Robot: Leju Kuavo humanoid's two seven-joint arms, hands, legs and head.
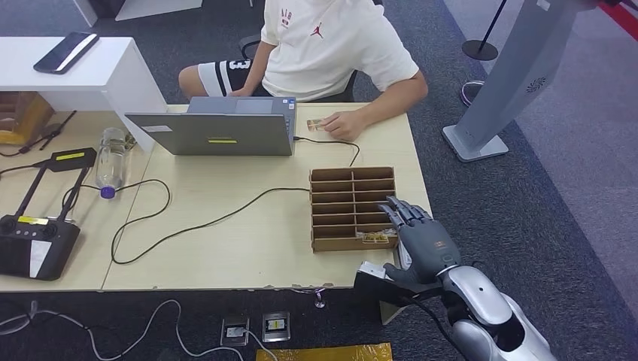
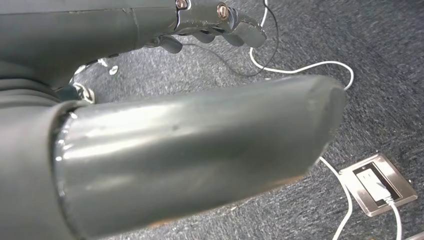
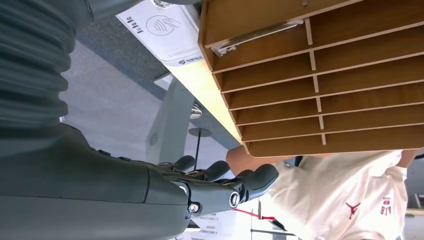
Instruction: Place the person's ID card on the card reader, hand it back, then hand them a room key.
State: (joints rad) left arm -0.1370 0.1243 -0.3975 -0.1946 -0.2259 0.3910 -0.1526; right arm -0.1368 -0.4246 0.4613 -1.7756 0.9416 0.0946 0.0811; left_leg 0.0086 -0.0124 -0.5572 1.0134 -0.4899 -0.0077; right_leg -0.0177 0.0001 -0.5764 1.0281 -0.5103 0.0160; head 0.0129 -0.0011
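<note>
Across the table a person [image 1: 331, 45] sits with a hand [image 1: 347, 124] resting by a small ID card [image 1: 315, 125] that lies on the tabletop next to the laptop. A wooden slotted tray [image 1: 352, 197] stands at the table's right; its slot closest to me holds a room key card [image 1: 376, 238] [image 3: 260, 34]. My right hand [image 1: 417, 239] [image 3: 210, 187] hovers at the tray's near right corner, fingers stretched out and apart, holding nothing. The white card reader [image 1: 370, 268] [image 3: 165, 27] lies just under it at the table's edge. My left hand [image 2: 210, 22] hangs over the floor and holds nothing.
A grey laptop [image 1: 218, 128] with a black cable [image 1: 211, 222] stands mid-table. A water bottle [image 1: 111, 158] and a black controller [image 1: 30, 241] lie to the left. A grey stand [image 1: 519, 75] rises on the carpet to the right. Floor sockets [image 1: 259, 328] and white cables [image 2: 345, 200] lie below.
</note>
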